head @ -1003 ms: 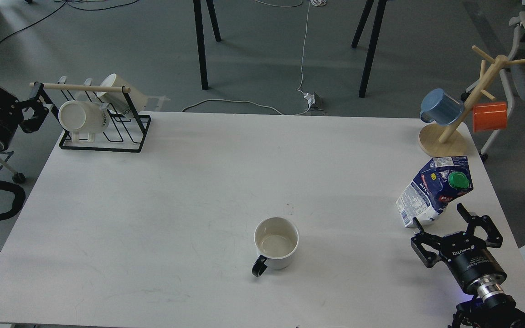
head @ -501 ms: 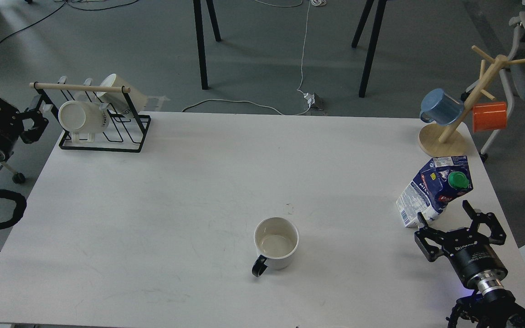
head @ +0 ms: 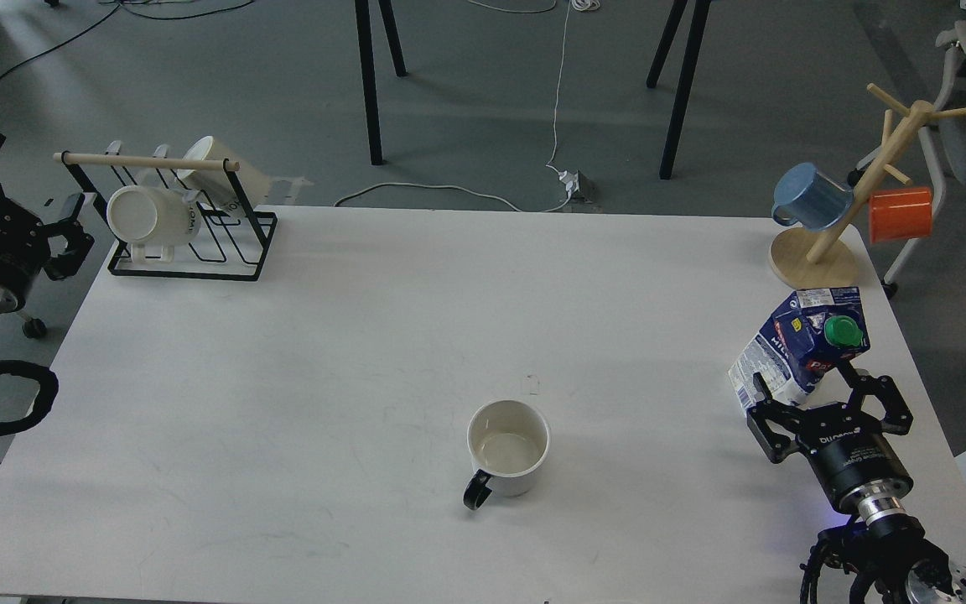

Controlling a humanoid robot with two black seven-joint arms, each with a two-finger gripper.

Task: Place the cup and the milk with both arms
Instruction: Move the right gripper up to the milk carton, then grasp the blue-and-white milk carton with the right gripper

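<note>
Closing in on the milk carton (head: 797,348), the right gripper (head: 802,387) has crept forward over the last second: its spread fingers, which sat just short of the carton's near bottom corner, now reach either side of that corner, one finger at the carton's left lower edge and the other just under the green cap (head: 840,330). Nothing is pinched yet; the carton stands tilted on the worktop (head: 366,335) near the right edge, in the same place and at the same lean as before, so I judge that the fingers have not pushed it. This reads as the final approach before a grasp, with closing the obvious next step.

Left of that, near the front middle of the worktop, the cup (head: 507,447) sits upright and empty with its dark handle toward the robot, unmoved and well apart from both arms.

Farther back at the left edge, the left gripper (head: 26,197) has drawn down and away from the wire mug rack (head: 189,218). Its fingers are spread and hold nothing, off the worktop and well apart from the cup. At the far right corner the wooden mug tree (head: 835,218) keeps its blue and orange mugs.
</note>
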